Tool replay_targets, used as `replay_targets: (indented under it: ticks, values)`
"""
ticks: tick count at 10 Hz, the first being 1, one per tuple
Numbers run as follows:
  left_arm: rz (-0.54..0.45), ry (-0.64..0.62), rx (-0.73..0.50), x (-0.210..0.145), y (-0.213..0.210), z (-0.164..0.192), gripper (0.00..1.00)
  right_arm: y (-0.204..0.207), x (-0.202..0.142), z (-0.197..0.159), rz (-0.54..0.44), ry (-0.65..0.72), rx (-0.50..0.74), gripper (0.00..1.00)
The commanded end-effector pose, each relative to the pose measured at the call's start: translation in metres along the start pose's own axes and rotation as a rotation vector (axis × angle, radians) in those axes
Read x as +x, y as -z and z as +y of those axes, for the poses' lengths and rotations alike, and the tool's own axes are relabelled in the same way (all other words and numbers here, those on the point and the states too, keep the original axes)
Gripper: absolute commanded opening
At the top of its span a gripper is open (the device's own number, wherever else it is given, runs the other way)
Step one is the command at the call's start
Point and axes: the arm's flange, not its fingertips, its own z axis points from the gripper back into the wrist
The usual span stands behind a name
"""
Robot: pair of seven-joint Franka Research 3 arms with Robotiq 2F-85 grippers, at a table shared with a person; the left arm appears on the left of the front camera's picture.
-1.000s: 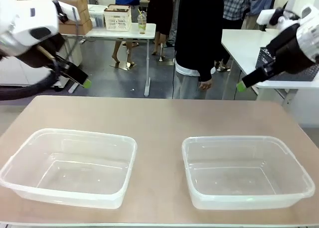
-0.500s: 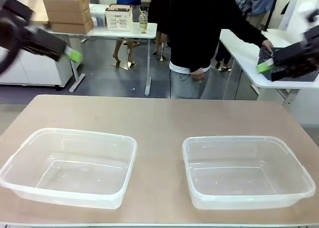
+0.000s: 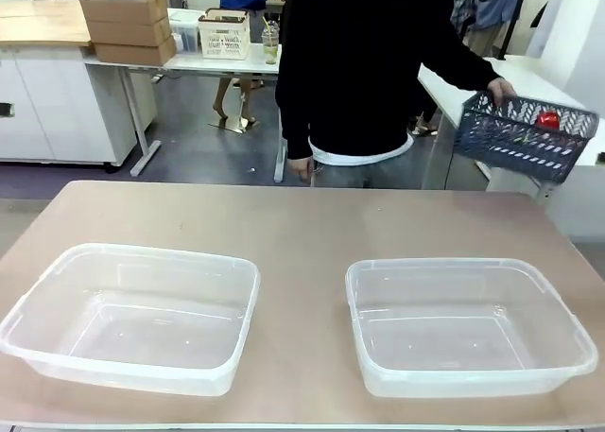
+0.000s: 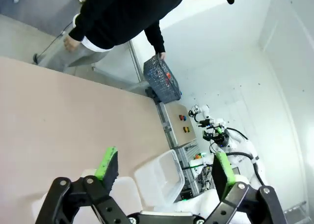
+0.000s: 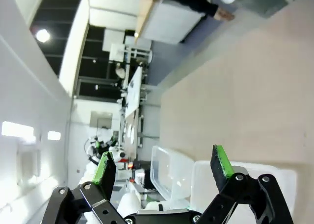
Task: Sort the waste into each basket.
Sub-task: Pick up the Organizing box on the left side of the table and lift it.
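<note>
Baskets sit empty on the tan surface (image 3: 302, 226): the left basket (image 3: 132, 317) at about 8 o'clock in the front view, the right basket (image 3: 470, 324) at about 4 o'clock, well apart. At 2 o'clock a person's hand (image 3: 500, 89) holds a dark grey lattice basket (image 3: 524, 137) with a red can (image 3: 548, 120) inside, off the surface. Neither arm shows in the front view. The left tool (image 4: 162, 167) is spread wide, holding nothing; the right tool (image 5: 162, 169) likewise gapes empty above the surface.
</note>
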Motion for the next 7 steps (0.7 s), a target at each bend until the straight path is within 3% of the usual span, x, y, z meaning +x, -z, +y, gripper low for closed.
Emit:
replay_targets:
  ticks: [1, 7]
  values:
    - [0.075, 0.161, 0.004, -0.0008, 0.0193, -0.0312, 1.00, 0.0072, -0.0021, 0.0255, 0.114, -0.116, 0.059, 1.00]
    - [0.075, 0.161, 0.004, -0.0008, 0.0193, -0.0312, 1.00, 0.0084, -0.0076, 0.0300, 0.133, -0.092, 0.041, 1.00]
